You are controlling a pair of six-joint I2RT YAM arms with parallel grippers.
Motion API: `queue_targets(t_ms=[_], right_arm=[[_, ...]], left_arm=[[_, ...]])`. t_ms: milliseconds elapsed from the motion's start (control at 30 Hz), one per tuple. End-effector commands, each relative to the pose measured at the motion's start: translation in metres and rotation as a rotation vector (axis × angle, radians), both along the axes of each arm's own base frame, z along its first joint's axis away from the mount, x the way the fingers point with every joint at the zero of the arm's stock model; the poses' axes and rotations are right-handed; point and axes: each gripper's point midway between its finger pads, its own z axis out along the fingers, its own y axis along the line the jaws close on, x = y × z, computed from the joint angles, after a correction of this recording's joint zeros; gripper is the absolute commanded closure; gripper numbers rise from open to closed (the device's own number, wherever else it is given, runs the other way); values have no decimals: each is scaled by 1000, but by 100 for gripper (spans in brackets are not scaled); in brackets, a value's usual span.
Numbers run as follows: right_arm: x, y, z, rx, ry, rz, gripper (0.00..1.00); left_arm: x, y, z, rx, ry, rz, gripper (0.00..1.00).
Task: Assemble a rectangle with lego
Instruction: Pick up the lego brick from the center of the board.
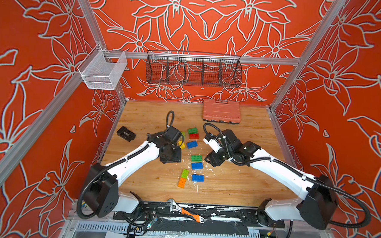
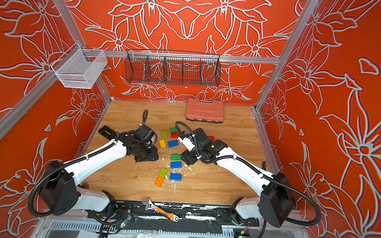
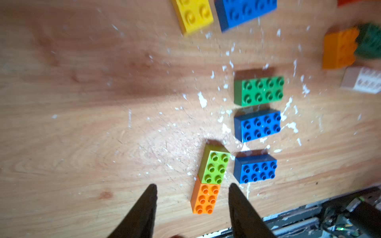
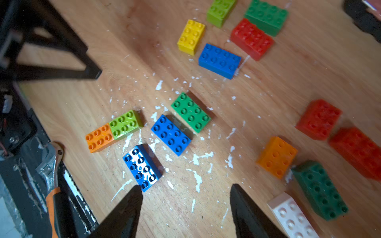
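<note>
Lego (image 1: 197, 158) lies scattered at the centre of both top views; your left gripper (image 3: 192, 185) and right gripper (image 4: 185, 186) both stand open, holding nothing.

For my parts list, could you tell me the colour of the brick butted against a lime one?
That brick is orange, clearest in the left wrist view.

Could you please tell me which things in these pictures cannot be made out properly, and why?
White brick: cut by the bottom edge in the right wrist view; under the right arm in both top views.
Dark green brick: blurred and cut by the edge in the left wrist view.
Far lime brick: mostly behind the left arm in a top view.
Black block: too small to identify in both top views.
</note>
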Motion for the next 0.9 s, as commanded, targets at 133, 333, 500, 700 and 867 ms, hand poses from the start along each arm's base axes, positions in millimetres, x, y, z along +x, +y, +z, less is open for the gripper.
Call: queue_targets(t_ms=[133,333,500,700,867], right_arm=[[-54,32,-24,-77,60,318,34],[-74,38,-54,-138,70,415,42],[-75,51,-68,-180,35,475,44],[-69,65,-89,-236,4,501,48],[-65,69,-96,-264,0,519,50]], left_arm=[[26,34,42,18,-282,20,48],[6,26,33,-84,-242,-11,48],[-10,23,11,-132,-192,0,50],[-15,36,23,-94,-260,14,50],[-19,35,21,-93,-244,7,50]])
